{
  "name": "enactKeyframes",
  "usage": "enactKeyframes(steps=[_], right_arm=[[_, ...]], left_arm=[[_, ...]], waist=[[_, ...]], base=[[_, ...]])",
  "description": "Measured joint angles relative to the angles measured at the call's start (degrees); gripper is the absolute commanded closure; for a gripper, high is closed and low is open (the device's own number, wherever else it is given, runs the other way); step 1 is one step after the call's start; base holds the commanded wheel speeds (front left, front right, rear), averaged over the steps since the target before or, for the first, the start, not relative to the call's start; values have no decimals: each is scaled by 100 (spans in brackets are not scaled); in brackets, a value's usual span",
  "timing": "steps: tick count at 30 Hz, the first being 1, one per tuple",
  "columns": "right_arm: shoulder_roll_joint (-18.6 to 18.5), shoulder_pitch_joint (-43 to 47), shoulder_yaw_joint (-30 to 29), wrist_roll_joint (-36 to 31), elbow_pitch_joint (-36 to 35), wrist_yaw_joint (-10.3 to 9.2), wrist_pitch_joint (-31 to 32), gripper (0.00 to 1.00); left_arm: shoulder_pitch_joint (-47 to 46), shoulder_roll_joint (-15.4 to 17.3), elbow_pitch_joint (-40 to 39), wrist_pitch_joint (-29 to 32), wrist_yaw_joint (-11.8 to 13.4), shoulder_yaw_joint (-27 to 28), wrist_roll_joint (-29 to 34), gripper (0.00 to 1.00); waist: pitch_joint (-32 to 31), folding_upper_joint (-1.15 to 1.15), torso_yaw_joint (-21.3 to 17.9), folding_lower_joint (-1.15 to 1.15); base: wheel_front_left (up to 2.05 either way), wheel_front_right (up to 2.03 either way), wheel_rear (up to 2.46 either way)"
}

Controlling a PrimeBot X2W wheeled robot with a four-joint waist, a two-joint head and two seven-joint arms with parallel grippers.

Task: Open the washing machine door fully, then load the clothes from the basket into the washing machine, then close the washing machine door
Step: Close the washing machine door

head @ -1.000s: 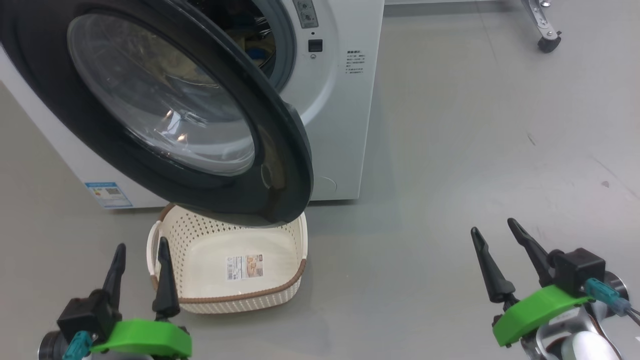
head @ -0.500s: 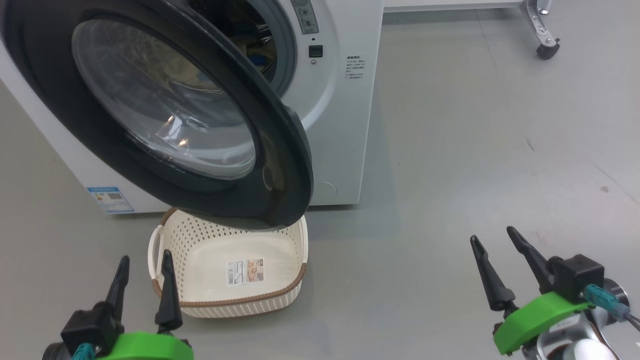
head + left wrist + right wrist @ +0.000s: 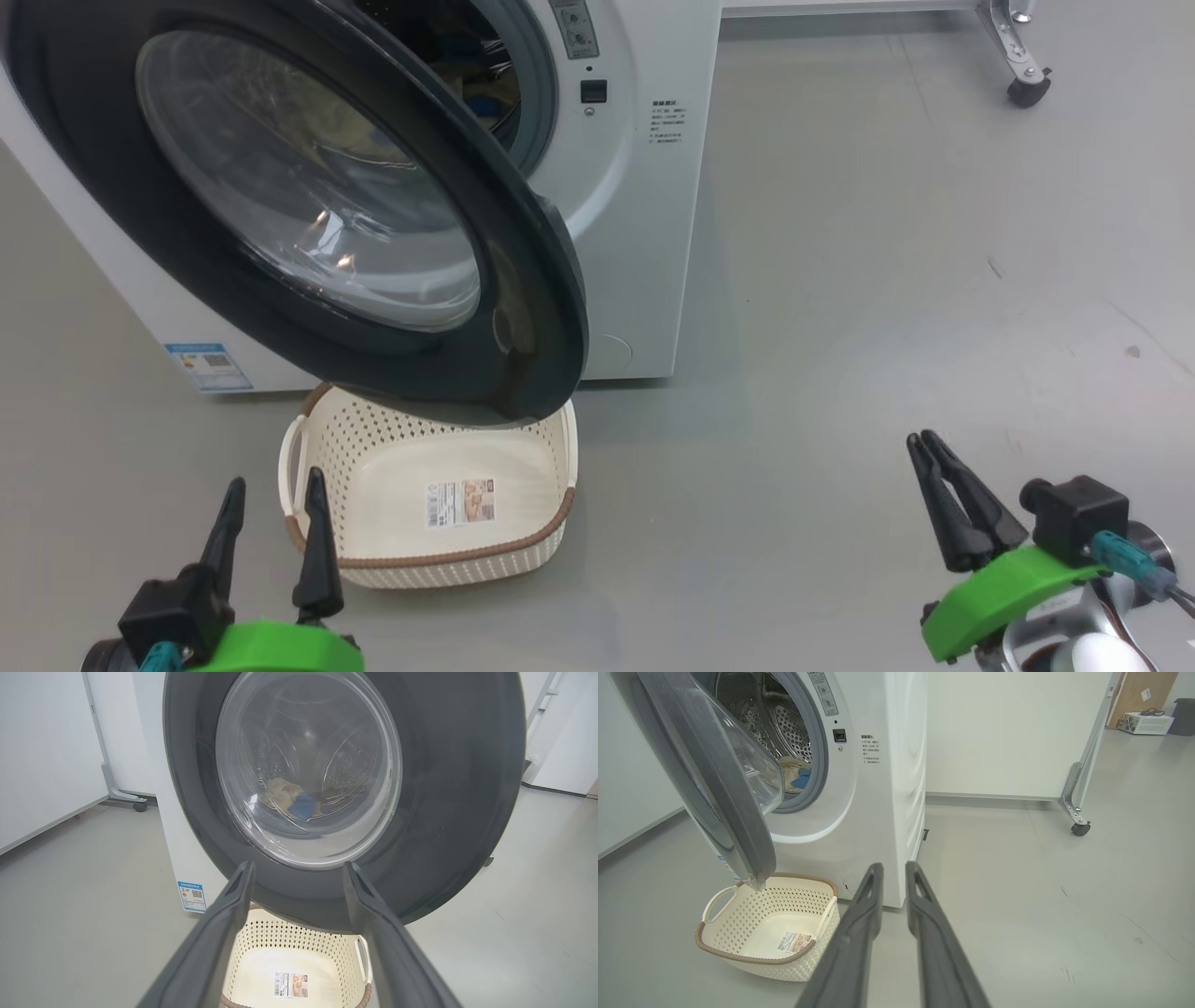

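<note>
The washing machine [image 3: 635,233] stands at the upper left with its door [image 3: 308,205] swung partly open; the black rim hangs over the far end of the basket [image 3: 448,565]. The basket sits on the floor and holds just its sticker label. Cream and blue clothes [image 3: 796,777] lie inside the steel drum, also visible through the door glass [image 3: 289,800]. My left gripper [image 3: 275,481] is open just left of the basket, pointing at the door [image 3: 299,865]. My right gripper [image 3: 921,439] hovers far right over bare floor, its fingers nearly together with nothing between them [image 3: 894,865].
Grey floor stretches to the right of the washer. A wheeled frame's caster [image 3: 1027,89] stands at the back right beside a white wall panel [image 3: 999,732]. A box [image 3: 1143,723] sits far off at the right.
The right gripper's fingers have closed from wide apart to nearly touching. The left gripper, door and basket stay where they were.
</note>
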Motion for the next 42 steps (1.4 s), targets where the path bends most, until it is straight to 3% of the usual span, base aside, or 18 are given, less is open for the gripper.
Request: enactKeyframes(steps=[19,34,42], right_arm=[[-36,-549,143,18,254,0,-154,100],[-121,-1506,1446,287,9,0,-212,100],[-122,-2006,2149,581,375,0,-231,100]], left_arm=[[-191,-58,0,0,-26,-120,98,0],[-479,-211,33,-1,-160,-233,247,0],[-538,-341,145,-18,-248,-289,299,0]], waist=[[210,0,283,0],[361,0,868,0],[338,0,1253,0]], base=[[0,0,0],[0,0,0],[0,0,0]])
